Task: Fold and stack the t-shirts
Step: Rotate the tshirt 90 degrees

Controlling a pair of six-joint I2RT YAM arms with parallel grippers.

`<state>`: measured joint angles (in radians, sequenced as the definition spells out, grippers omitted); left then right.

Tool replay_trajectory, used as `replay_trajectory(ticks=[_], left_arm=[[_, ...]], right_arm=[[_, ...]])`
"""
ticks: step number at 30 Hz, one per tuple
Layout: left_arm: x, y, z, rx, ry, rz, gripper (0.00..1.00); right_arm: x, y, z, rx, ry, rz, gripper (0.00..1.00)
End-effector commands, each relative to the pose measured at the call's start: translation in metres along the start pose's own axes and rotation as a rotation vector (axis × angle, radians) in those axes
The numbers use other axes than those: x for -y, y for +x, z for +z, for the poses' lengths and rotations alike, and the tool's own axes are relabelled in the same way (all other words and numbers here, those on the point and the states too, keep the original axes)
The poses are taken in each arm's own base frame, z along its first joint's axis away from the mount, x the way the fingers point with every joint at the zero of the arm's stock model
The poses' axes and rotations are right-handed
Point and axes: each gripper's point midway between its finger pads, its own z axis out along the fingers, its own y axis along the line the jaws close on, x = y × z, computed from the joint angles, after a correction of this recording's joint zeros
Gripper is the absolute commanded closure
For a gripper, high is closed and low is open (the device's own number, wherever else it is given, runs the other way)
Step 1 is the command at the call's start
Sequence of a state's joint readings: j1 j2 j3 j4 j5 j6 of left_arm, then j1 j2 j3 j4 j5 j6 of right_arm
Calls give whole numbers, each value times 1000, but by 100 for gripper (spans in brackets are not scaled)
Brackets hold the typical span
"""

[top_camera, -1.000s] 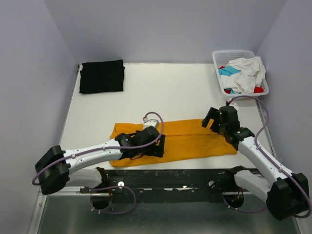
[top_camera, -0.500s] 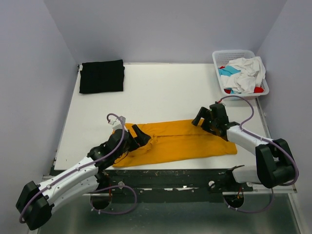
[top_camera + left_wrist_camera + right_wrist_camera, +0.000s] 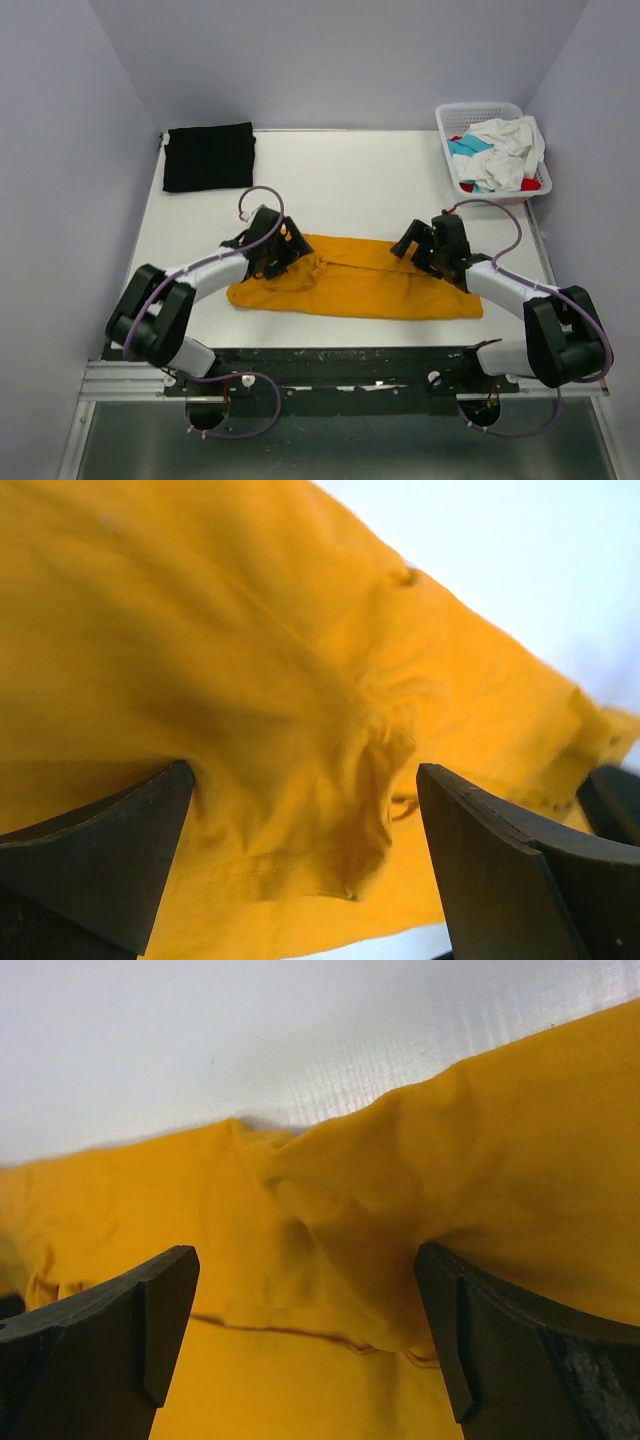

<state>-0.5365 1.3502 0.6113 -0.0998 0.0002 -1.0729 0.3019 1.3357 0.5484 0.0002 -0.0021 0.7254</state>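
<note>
The mustard-orange t-shirt (image 3: 355, 285) lies as a long band across the near middle of the table. My left gripper (image 3: 297, 248) is open over its far left edge; in the left wrist view (image 3: 300, 860) rumpled orange cloth (image 3: 250, 680) lies between the spread fingers. My right gripper (image 3: 413, 246) is open over the shirt's far right edge; in the right wrist view (image 3: 305, 1345) an orange fold and hem (image 3: 330, 1250) lie between the fingers. A folded black t-shirt (image 3: 209, 156) lies at the far left corner. White, teal and red shirts (image 3: 497, 150) fill the basket.
The white lattice basket (image 3: 446, 135) stands at the far right corner. Side walls close in the table (image 3: 340, 185) on left and right. A black rail (image 3: 340, 365) runs along the near edge by the arm bases.
My left arm swung from the shirt's near left side up to its far left edge. The shirt still lies as a long band. My right gripper shifted slightly.
</note>
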Motion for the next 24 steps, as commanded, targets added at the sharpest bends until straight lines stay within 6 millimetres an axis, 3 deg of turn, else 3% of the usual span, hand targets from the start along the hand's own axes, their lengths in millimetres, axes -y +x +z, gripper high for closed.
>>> replay_trajectory(ticks=[1, 3, 6, 7, 9, 12, 15, 18, 22, 24], left_arm=[[27, -51, 47, -34, -33, 25, 1], [48, -81, 69, -58, -88, 58, 1], [93, -110, 105, -189, -20, 96, 1], [115, -120, 115, -227, 66, 128, 1], [139, -128, 127, -338, 193, 142, 1], [149, -141, 135, -409, 264, 131, 2], [156, -152, 138, -384, 302, 143, 1], [165, -150, 133, -401, 368, 163, 1], [176, -157, 120, -367, 408, 222, 1], [192, -166, 104, -330, 463, 260, 1]], right_arm=[[-3, 38, -6, -141, -54, 54, 0], [-9, 50, -11, -209, -78, 70, 0], [-17, 72, -19, -304, -105, 95, 0], [-25, 82, -22, -341, -138, 94, 0], [-52, 106, -29, -426, -234, 68, 0], [-100, 148, -48, -559, -377, -69, 0], [-119, 167, -57, -607, -418, -223, 0], [-116, 162, -58, -588, -372, -311, 0], [-108, 126, -42, -398, -229, -342, 0], [-112, 109, -37, -325, -197, -337, 0]])
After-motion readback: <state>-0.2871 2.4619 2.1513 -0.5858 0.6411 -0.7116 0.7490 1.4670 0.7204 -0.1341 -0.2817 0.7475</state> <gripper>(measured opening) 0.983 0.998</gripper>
